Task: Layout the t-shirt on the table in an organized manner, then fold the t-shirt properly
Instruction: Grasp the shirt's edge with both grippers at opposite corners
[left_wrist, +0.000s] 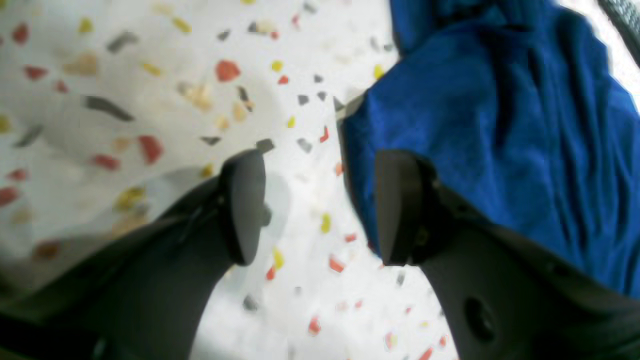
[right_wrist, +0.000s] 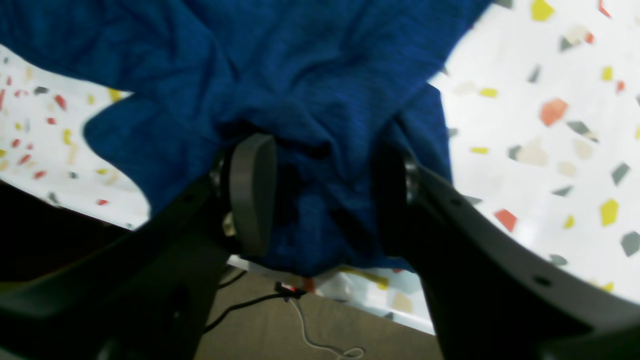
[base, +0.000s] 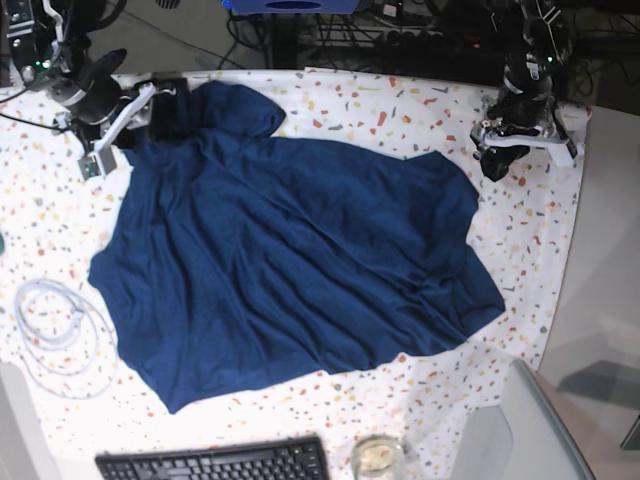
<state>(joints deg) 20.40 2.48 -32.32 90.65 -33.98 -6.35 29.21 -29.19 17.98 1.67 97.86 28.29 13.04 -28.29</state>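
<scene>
The left fingers (left_wrist: 317, 207) stand apart over bare speckled surface (left_wrist: 150, 75), just beside the edge of the t-shirt (base: 290, 270); one finger overlaps the cloth's border. The right fingers (right_wrist: 325, 195) stand apart with bunched shirt fabric between them, right at the surface's edge. The t-shirt lies spread across the middle of the surface, wrinkled. Open surface remains on every side. A keyboard (base: 215, 462), a coiled white cable (base: 55, 325) and a small glass jar (base: 377, 455), contents unclear, lie near the borders. Both arms reach to far corners.
</scene>
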